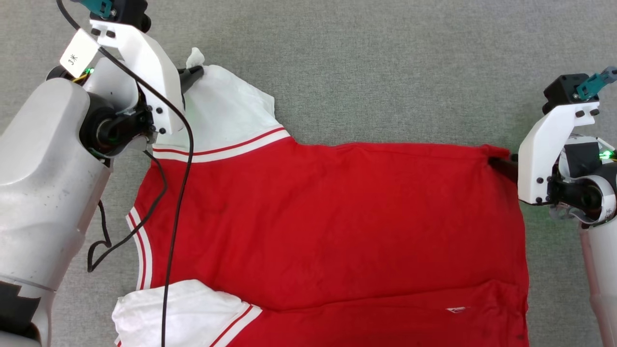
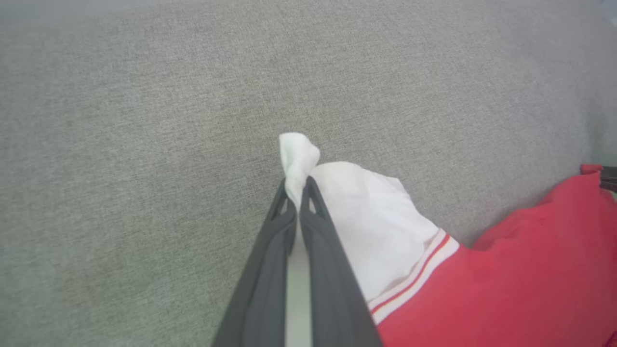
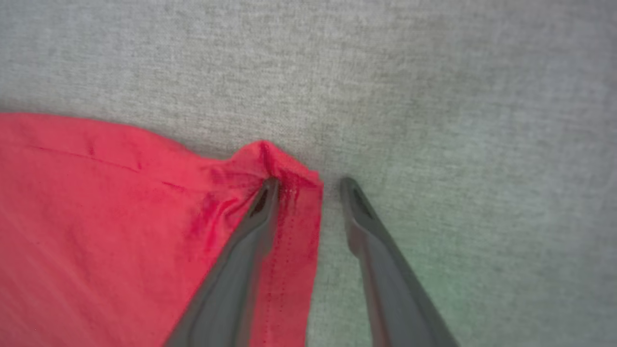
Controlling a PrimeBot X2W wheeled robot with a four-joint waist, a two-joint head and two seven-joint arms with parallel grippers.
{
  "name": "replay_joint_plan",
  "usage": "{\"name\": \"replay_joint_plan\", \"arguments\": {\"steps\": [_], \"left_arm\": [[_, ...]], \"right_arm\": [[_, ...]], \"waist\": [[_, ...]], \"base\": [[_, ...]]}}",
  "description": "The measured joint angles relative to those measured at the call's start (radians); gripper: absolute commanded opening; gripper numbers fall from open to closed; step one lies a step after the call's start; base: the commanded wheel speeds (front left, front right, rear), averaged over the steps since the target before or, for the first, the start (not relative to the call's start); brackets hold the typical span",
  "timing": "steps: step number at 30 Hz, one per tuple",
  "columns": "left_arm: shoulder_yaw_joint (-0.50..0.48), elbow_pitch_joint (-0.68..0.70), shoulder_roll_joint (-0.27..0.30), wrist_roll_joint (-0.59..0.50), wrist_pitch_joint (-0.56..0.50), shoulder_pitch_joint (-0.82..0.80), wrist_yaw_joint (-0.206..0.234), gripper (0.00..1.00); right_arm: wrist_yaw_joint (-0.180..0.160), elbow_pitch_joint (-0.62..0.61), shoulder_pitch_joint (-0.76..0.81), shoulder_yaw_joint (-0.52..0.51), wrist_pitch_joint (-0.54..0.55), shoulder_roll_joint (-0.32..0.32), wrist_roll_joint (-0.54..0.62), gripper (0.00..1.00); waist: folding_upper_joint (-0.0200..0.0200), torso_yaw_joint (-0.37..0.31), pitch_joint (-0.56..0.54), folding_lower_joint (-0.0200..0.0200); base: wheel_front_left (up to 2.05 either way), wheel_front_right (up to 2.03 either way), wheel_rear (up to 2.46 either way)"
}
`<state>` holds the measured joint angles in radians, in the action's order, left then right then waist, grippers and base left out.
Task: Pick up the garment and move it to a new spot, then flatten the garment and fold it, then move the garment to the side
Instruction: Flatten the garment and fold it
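Arms frame the garment (image 1: 328, 217) from both sides in the head view. The left arm (image 1: 43, 193) stands along the left edge, pale forearm upright in the picture and wrist bent toward the middle, so the left claw (image 1: 195, 73) points rightward at the far left corner of the cloth. A black cable (image 1: 179, 193) hangs from that wrist across the red fabric. The right arm (image 1: 600, 270) stands at the right edge with its wrist turned inward, and the right claw (image 1: 501, 166) points leftward at the far right corner.

In the left wrist view the left claw (image 2: 300, 185) is pressed together on the tip of the white sleeve (image 2: 371, 217), with a small tuft of white cloth sticking out past the fingertips. In the right wrist view the right claw (image 3: 308, 185) is spread. One finger lies on the red hem corner (image 3: 284, 173), which bunches up at its tip. The other finger is over the bare grey worktop (image 3: 458, 120), just beside the hem edge.

The garment lies spread out, red side up, on the grey woven worktop (image 1: 385, 58). Its long axis runs across the head view, with the striped collar (image 1: 140, 250) toward the robot's left and the hem toward its right. One white sleeve (image 1: 226, 111) lies at the far left, the other sleeve (image 1: 183, 313) at the near left. The near edge runs off the bottom of the picture.
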<state>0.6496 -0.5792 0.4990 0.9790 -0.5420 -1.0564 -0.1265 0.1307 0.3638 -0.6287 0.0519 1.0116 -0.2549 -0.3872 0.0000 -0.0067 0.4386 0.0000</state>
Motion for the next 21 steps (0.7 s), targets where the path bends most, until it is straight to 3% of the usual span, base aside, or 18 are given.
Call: {"name": "replay_joint_plan", "arguments": {"steps": [12,21], "left_arm": [[-0.009,0.005,0.027,0.025,0.084,0.063,-0.002,0.00],[-0.040,0.136,0.092,0.065,0.181,0.297,0.027,0.00]], "right_arm": [[0.000,-0.089,0.050,-0.063,-0.076,0.023,0.003,0.00],[0.000,-0.221,0.263,-0.148,-0.123,0.044,0.002,0.00]], "waist": [[0.0000,0.018,-0.088,0.0001],[0.0001,0.035,-0.214,0.0000]], "base": [[0.00,0.00,0.00],[0.00,0.00,0.00]]}}
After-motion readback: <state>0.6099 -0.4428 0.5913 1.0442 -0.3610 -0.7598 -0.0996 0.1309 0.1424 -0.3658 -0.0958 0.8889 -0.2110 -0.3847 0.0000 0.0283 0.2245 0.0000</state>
